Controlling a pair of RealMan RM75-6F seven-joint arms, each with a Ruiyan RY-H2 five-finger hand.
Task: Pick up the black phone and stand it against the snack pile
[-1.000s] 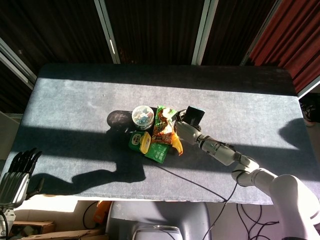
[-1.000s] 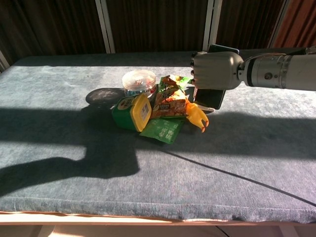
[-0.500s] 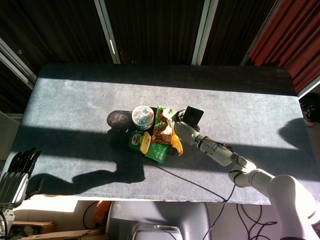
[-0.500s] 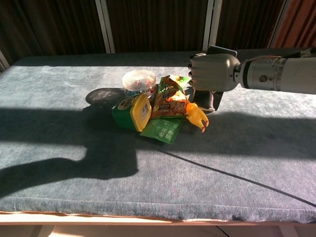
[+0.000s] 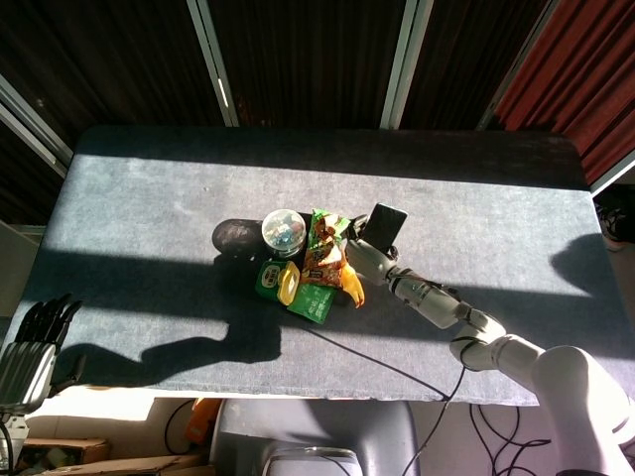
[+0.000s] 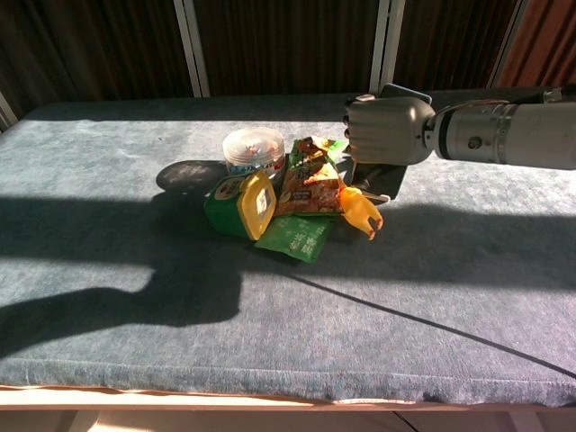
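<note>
Black phone (image 5: 387, 222) screen, head view only

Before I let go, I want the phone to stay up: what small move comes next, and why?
Probably ease the phone down until its lower edge rests on the table, leaning it toward the snack pile. The right hand grips its middle beside the pile; contact isn't visible.

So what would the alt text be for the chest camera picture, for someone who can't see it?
A robot's right hand holds a black phone upright at the right edge of a snack pile on a grey-blue table. The pile includes a clear tub, a green container and colourful packets, in strong sunlight and shadow.
</note>
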